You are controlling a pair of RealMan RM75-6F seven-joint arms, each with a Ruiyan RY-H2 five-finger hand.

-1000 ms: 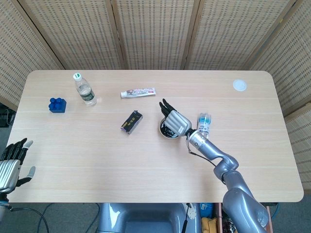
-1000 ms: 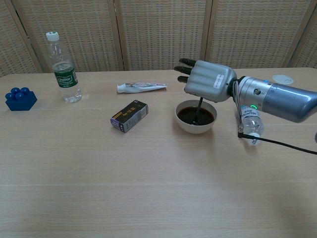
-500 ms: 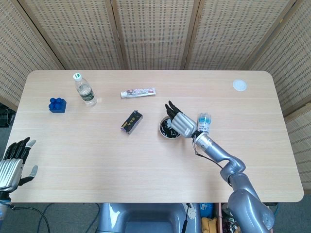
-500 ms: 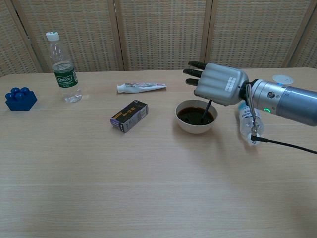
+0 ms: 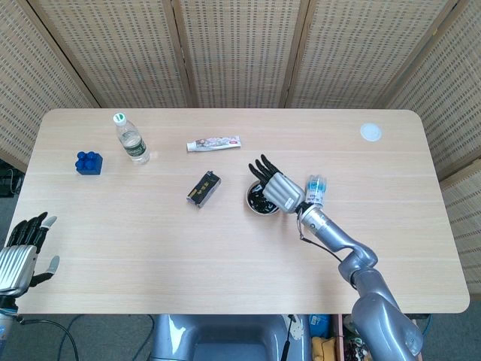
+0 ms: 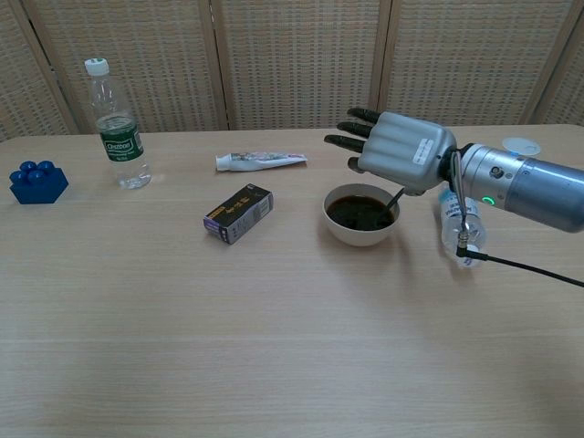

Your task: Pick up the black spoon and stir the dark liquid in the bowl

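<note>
Black spoon, loose beneath our right hand, slants into the bowl for stirring; left hand idles spread.

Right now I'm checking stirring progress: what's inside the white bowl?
The bowl holds dark liquid and the black spoon tip; the right hand covers the spoon's upper handle.

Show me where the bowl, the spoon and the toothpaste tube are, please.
bowl (image 6: 351, 233): chest view, on its white front wall.
black spoon (image 6: 393, 197): chest view, on the handle below the right hand.
toothpaste tube (image 5: 214, 143): head view, on the tube's middle.
</note>
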